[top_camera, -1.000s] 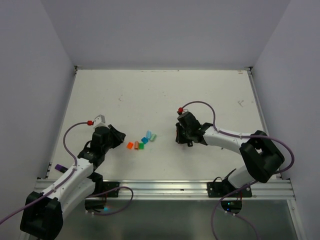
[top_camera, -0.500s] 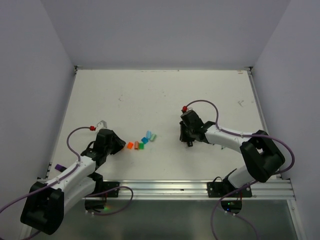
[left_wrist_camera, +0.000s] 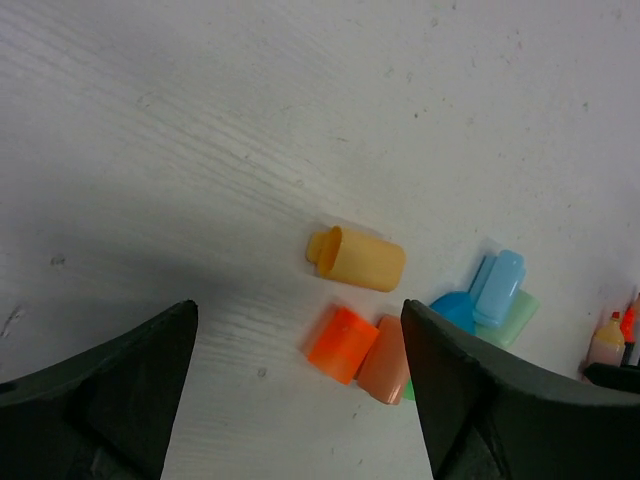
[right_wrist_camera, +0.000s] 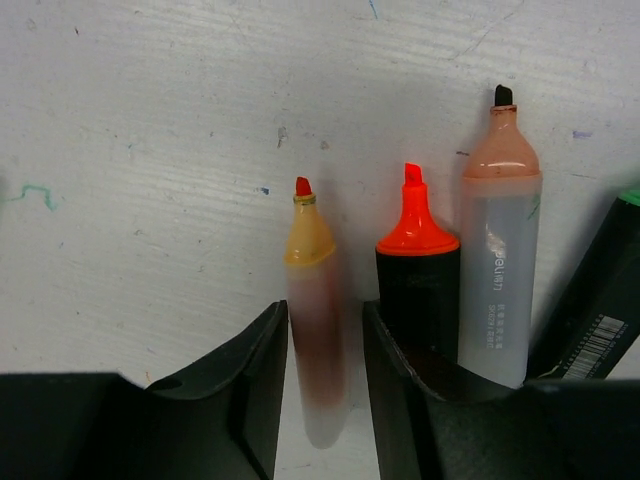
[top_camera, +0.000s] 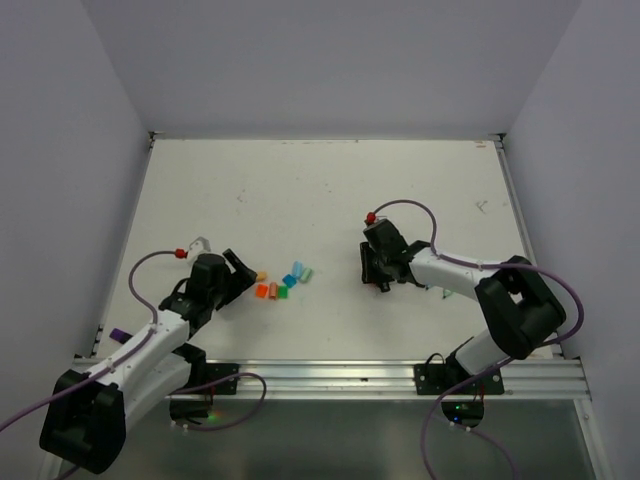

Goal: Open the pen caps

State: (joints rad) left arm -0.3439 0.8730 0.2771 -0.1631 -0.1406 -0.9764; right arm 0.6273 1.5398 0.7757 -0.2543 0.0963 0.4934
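The pen caps lie loose on the white table: a yellow-orange cap (left_wrist_camera: pixel 357 258), an orange cap (left_wrist_camera: pixel 343 344), a salmon cap (left_wrist_camera: pixel 385 360), a blue cap (left_wrist_camera: pixel 455 310), a light blue cap (left_wrist_camera: pixel 498 288) and a mint cap (left_wrist_camera: pixel 518 318). From above they form one small cluster (top_camera: pixel 283 285). My left gripper (left_wrist_camera: pixel 298 312) (top_camera: pixel 243 272) is open just left of them and holds nothing. My right gripper (right_wrist_camera: pixel 322 315) (top_camera: pixel 378 282) is open, with a blurred, uncapped yellow-tipped marker (right_wrist_camera: pixel 318 330) loose between its fingers.
Beside the yellow-tipped marker lie a black marker with an orange tip (right_wrist_camera: pixel 418 270), a clear salmon marker with a black tip (right_wrist_camera: pixel 497 260) and a black marker with a green end (right_wrist_camera: pixel 600 300). The table's metal front rail (top_camera: pixel 330 375) runs past the arm bases.
My left gripper reached toward the cluster, opened wide and left the yellow-orange cap beside the others. My right gripper opened off the yellow-tipped marker.
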